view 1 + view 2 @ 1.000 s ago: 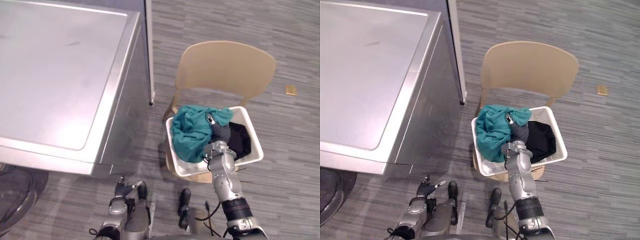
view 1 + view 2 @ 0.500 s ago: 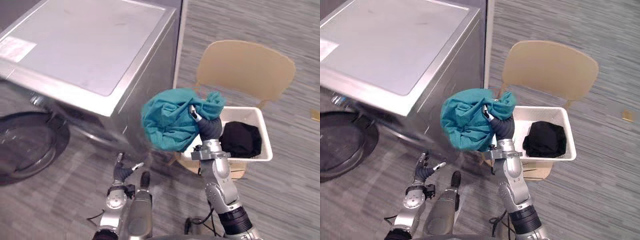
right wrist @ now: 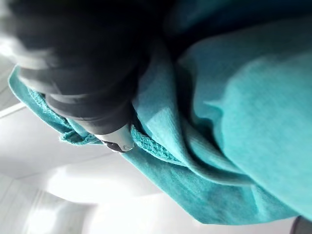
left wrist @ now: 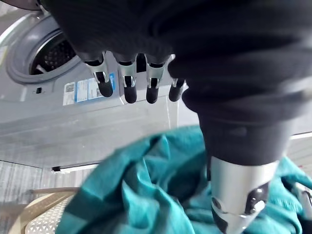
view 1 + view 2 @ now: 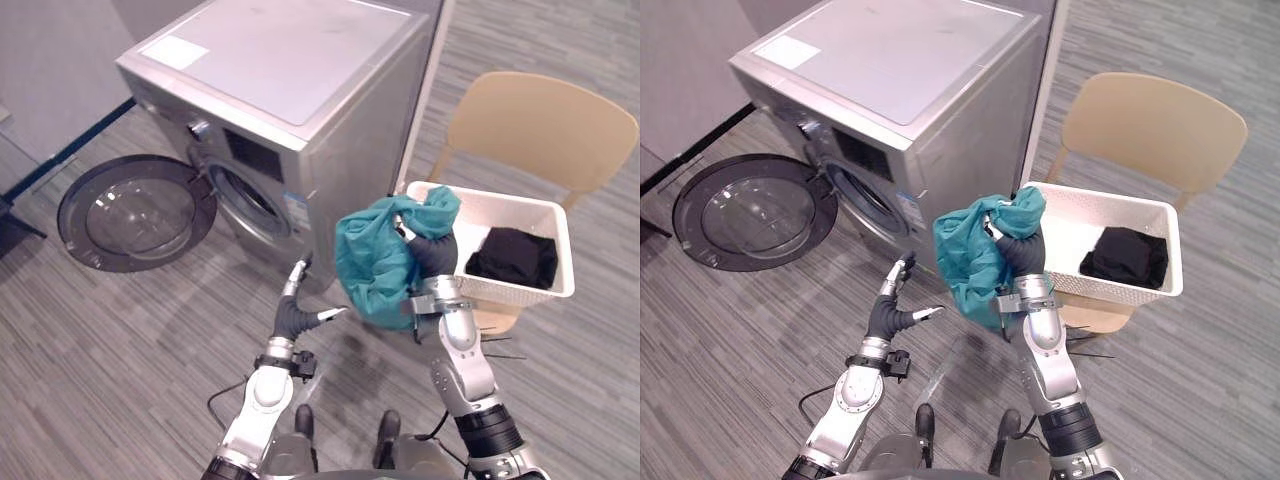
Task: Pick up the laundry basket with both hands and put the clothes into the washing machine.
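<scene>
My right hand [image 5: 433, 256] is shut on a teal garment [image 5: 375, 262], held up in the air between the white laundry basket [image 5: 505, 290] and the silver washing machine [image 5: 300, 60]. In the right wrist view the teal cloth [image 3: 234, 122] bunches round my thumb [image 3: 116, 141]. A black garment [image 5: 515, 257] lies in the basket, which rests on a tan chair [image 5: 545, 125]. My left hand [image 5: 288, 318] is open, fingers [image 4: 126, 83] straight, pointing toward the machine's front right corner. The round door [image 5: 130, 212] stands swung open to the left.
The machine's open door takes up the floor to its left. Grey striped carpet [image 5: 120, 360] spreads in front of the machine. A dark wall with a blue strip [image 5: 60, 155] runs along the far left. The chair and basket stand close to the machine's right side.
The camera has swung, so the machine's front and open door now show. My right hand has carried the teal garment off the basket toward the machine. My left hand has risen.
</scene>
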Motion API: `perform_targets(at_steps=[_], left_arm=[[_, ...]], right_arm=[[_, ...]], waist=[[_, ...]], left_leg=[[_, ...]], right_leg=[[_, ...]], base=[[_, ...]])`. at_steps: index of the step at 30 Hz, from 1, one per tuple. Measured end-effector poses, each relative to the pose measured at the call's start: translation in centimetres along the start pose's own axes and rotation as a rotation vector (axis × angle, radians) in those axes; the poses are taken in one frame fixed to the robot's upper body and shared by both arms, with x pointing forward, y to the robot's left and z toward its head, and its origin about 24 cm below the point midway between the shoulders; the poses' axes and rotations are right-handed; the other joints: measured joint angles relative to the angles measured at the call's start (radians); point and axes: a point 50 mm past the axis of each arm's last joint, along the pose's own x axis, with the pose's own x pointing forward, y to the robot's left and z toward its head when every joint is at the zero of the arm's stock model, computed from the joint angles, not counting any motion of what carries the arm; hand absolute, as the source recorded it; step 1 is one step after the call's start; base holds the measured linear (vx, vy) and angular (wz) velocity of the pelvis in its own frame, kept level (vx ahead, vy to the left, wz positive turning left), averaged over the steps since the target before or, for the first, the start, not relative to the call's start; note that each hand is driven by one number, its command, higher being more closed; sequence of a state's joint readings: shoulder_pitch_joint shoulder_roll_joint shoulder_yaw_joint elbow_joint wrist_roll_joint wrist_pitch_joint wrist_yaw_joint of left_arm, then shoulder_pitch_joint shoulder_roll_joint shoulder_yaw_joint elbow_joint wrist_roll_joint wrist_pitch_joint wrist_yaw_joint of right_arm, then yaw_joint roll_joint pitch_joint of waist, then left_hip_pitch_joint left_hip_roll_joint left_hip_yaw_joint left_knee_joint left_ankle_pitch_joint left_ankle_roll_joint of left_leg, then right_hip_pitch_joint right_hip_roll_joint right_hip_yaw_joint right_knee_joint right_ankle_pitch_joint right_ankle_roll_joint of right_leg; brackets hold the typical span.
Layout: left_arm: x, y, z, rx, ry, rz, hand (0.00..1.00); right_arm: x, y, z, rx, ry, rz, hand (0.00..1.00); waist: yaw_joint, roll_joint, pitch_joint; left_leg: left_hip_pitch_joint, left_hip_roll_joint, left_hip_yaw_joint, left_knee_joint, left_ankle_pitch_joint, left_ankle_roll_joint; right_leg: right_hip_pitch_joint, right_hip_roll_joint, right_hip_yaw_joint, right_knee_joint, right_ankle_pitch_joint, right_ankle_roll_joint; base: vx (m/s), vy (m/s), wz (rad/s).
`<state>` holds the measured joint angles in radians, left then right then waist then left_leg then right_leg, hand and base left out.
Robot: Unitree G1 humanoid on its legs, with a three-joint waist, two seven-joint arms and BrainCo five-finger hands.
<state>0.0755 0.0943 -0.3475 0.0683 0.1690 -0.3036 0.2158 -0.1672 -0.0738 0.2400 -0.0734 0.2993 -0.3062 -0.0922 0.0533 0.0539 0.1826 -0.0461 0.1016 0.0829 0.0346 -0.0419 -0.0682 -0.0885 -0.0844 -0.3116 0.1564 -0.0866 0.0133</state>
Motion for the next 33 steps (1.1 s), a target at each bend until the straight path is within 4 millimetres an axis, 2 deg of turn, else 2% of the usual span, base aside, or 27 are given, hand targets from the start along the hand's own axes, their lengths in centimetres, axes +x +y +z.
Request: perform_targets(at_steps=[2, 6, 10, 14, 15, 19, 24, 25, 31, 33], left_arm=[[0.4, -0.3, 0.4, 0.019, -0.028, -0.042, 0.00], [1.5, -1.3, 1.6, 0.026, -0.089, -0.091, 0.00], [2.6, -2.4, 2.3, 0.105, -0.143, -0.132, 0.00], [4.1, -2.3, 2.6, 0.189, -0.172, -0.086, 0.00], [4.2, -2.3, 2.5, 0.201, -0.170, -0.082, 1.00], [4.4, -2.1, 2.4, 0.225, -0.160, -0.029, 1.00], [4.5, -1.8, 2.3, 0.245, -0.154, 0.004, 1.00], [4.5, -1.8, 2.2, 0.245, -0.152, 0.004, 1.00], [4.4, -1.6, 1.6, 0.234, -0.116, 0.001, 1.00], [4.4, -1.6, 1.4, 0.217, -0.098, -0.010, 1.00]], right_arm=[[-0.1, 1.1, -0.5, 0.025, 0.020, 0.037, 1.00], [-0.3, 3.4, -1.1, 0.068, 0.047, 0.137, 1.00], [0.1, 5.2, -1.1, 0.100, 0.048, 0.214, 1.00], [0.1, 6.1, -1.2, 0.169, 0.057, 0.246, 1.00], [0.1, 6.2, -1.2, 0.175, 0.062, 0.250, 1.00], [-0.4, 7.0, -1.7, 0.256, 0.101, 0.272, 1.00], [-0.8, 7.0, -2.2, 0.305, 0.136, 0.291, 1.00], [-0.9, 7.0, -2.2, 0.302, 0.138, 0.295, 0.00], [-1.8, 6.4, -2.8, 0.283, 0.168, 0.293, 0.00], [-1.9, 6.1, -2.9, 0.216, 0.163, 0.303, 0.00]], waist=[[0.009, -0.010, -0.011], [0.015, -0.009, -0.054], [0.014, -0.012, -0.066], [0.014, -0.013, -0.068], [0.014, -0.015, -0.069], [0.016, -0.028, -0.085], [0.016, -0.032, -0.108], [0.016, -0.033, -0.108], [0.016, -0.035, -0.110], [0.016, -0.035, -0.110]], left_leg=[[0.016, -0.024, -0.001, -0.003, 0.006, 0.008], [0.038, -0.059, -0.006, -0.038, 0.030, 0.029], [0.049, -0.066, -0.009, -0.040, 0.046, 0.025], [0.061, -0.051, -0.030, -0.077, 0.068, 0.024], [0.061, -0.048, -0.031, -0.080, 0.070, 0.023], [0.072, -0.030, -0.051, -0.099, 0.083, 0.011], [0.068, -0.015, -0.053, -0.104, 0.085, 0.007], [0.068, -0.014, -0.053, -0.104, 0.085, 0.007], [0.070, -0.008, -0.054, -0.105, 0.087, 0.004], [0.072, -0.008, -0.053, -0.107, 0.087, 0.004]], right_leg=[[0.024, -0.016, 0.000, -0.016, 0.012, 0.019], [0.051, -0.042, -0.005, -0.052, 0.041, 0.038], [0.081, -0.042, -0.003, -0.095, 0.071, 0.036], [0.094, -0.022, -0.016, -0.126, 0.092, 0.025], [0.094, -0.021, -0.016, -0.127, 0.093, 0.023], [0.103, -0.001, -0.020, -0.128, 0.093, 0.023], [0.104, 0.013, -0.019, -0.127, 0.091, 0.021], [0.104, 0.014, -0.019, -0.126, 0.090, 0.019], [0.101, 0.019, -0.019, -0.118, 0.085, 0.012], [0.100, 0.019, -0.018, -0.113, 0.082, 0.012]], base=[[-0.03, 0.162, 0.12], [-0.01, 0.108, 0.11], [-0.04, 0.032, 0.01], [-0.06, -0.021, 0.06], [-0.05, -0.033, 0.09], [-0.03, -0.045, 0.04], [-0.02, -0.015, 0.00], [0.00, 0.000, 0.00], [0.01, -0.001, 0.00], [0.04, -0.002, -0.01]])
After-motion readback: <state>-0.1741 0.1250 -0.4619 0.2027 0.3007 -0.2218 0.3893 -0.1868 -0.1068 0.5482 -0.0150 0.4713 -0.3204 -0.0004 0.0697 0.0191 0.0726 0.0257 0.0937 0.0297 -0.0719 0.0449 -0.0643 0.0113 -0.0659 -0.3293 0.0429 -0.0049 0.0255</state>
